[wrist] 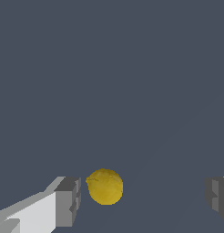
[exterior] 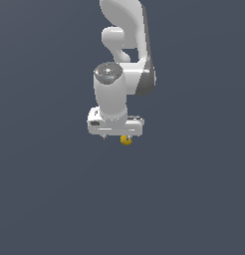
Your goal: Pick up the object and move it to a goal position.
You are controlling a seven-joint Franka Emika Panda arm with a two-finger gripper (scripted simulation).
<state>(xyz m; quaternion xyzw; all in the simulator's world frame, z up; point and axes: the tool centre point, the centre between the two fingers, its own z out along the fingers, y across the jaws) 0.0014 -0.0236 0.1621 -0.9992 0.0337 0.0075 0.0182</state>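
A plain, dark grey-blue ground (exterior: 50,199) fills the near part of the exterior view, with no markings on it.

Further in, near the middle of that view, a tiny yellow-orange lemon (exterior: 126,140) shows just under the lower edge of the white gripper (exterior: 117,135). The lemon sits toward the exterior view's right of the gripper's body, partly tucked beneath it. It is slightly lumpy and much smaller than the gripper.

The wrist view shows the same lemon (wrist: 105,186) between the two grey fingertips (wrist: 68,201). It lies just beside one fingertip — so close that contact cannot be ruled out — and well apart from the other, which only peeks in at the picture's edge. The fingers stand wide apart, far wider than the lemon, and nothing is gripped. Whether the lemon rests on the ground cannot be told for certain from either view.

Beyond the gripper, the white robot arm (exterior: 125,45) rises away toward the far side of the scene. A rounded wrist section with a grey metallic cap stands directly above the gripper, and a curved white link with a dark grey band runs up out of the picture.
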